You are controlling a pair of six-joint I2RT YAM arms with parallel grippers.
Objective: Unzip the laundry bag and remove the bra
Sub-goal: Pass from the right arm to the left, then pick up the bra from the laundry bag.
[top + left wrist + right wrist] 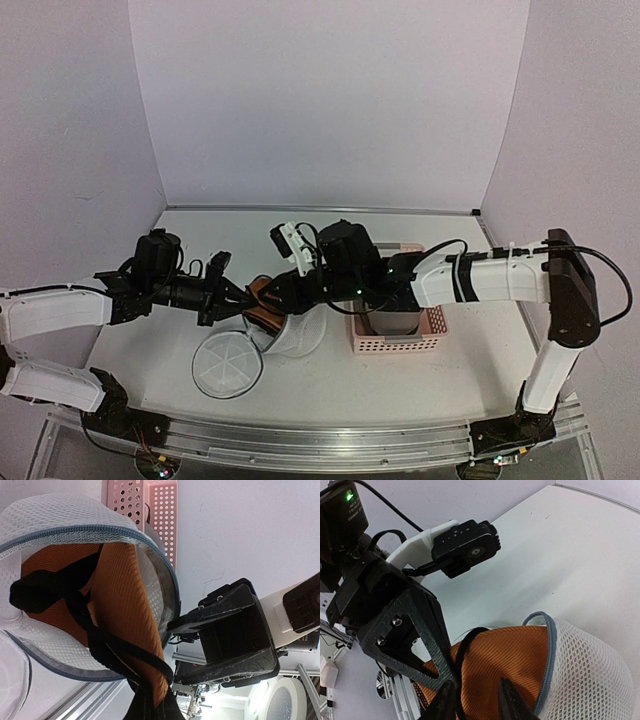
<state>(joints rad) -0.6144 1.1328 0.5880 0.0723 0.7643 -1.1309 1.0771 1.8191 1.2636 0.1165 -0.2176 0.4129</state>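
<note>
Left wrist view showed the soft, likely light bra (120,595) half out of the bag (60,510), left gripper (240,298) clamped on its cup edge, seemingly a sound hold, right gripper (475,702) slightly parted.

White arm links (480,278), black joints (572,292), black cables (627,280).

A pink perforated basket (400,343) stands upright on the white table (420,400), right of centre. What lies inside it is too dark to tell. A metal rail (300,445) runs along the table's near edge. Plain pale walls (330,100) close in the back and both sides.
</note>
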